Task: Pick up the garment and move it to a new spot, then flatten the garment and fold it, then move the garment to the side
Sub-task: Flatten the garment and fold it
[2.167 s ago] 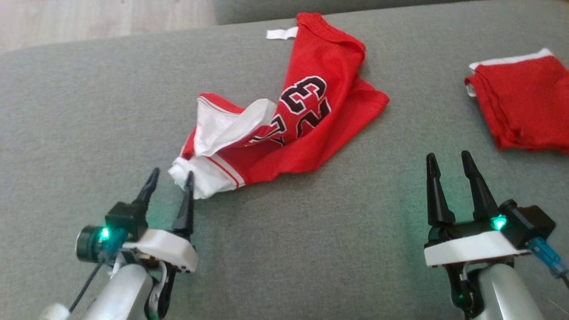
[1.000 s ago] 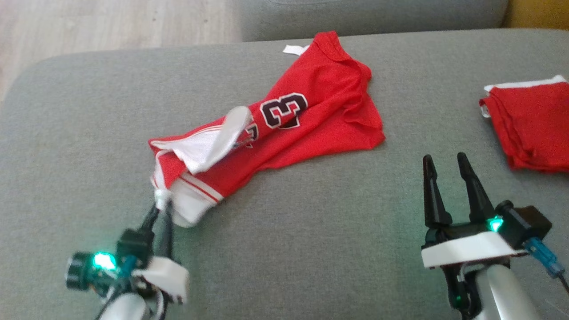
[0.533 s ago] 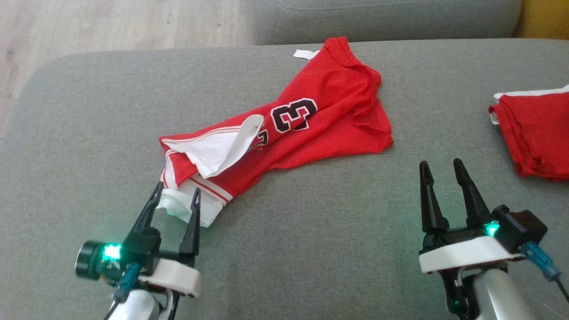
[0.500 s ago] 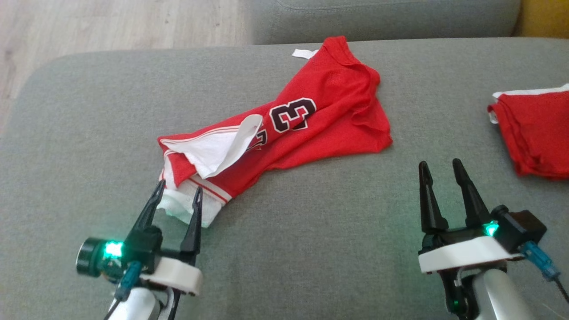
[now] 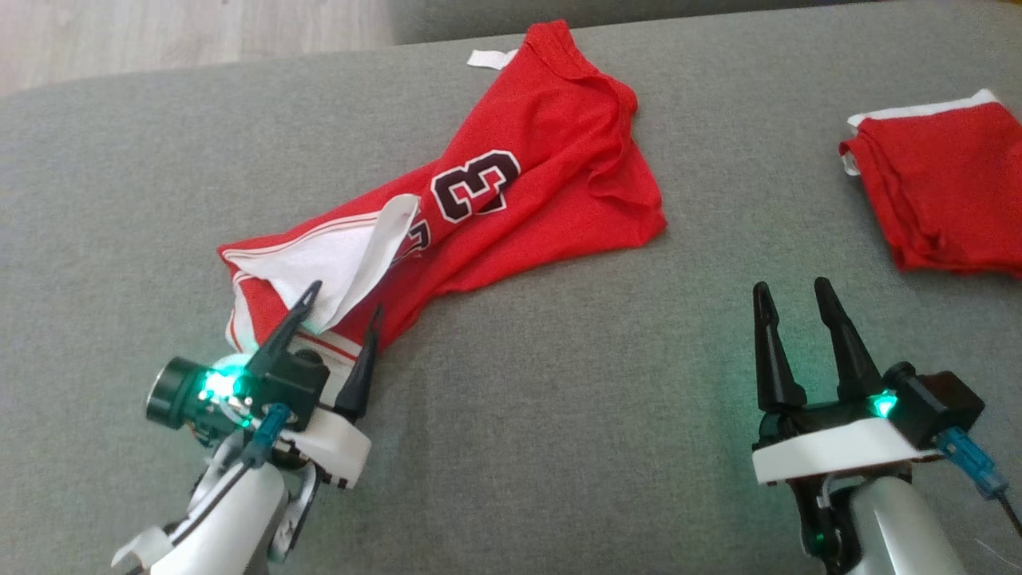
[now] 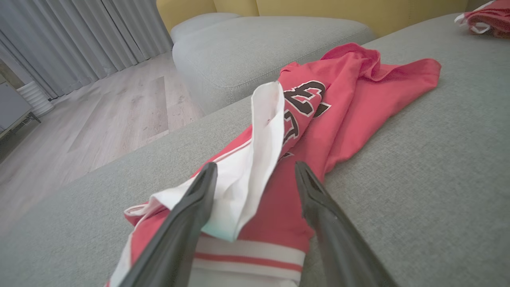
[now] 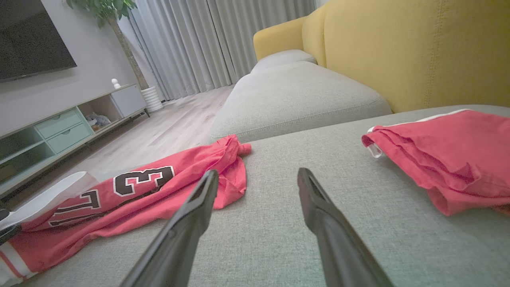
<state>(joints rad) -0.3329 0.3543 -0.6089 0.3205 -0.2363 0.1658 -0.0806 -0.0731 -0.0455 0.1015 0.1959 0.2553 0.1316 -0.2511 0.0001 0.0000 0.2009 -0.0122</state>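
The left gripper (image 5: 343, 302) stands wide open over the near end of the red mesh jersey with white trim and a black number (image 5: 543, 160), gripping nothing. The right gripper (image 5: 790, 286) is equally spread and empty, well apart from it. The head view gives the jersey's whole length, a crumpled diagonal band on the grey fabric sofa cushion (image 5: 519, 415). The left wrist view adds the striped hem (image 6: 247, 259) beneath the fingers and a white flap (image 6: 259, 159) folded up between them.
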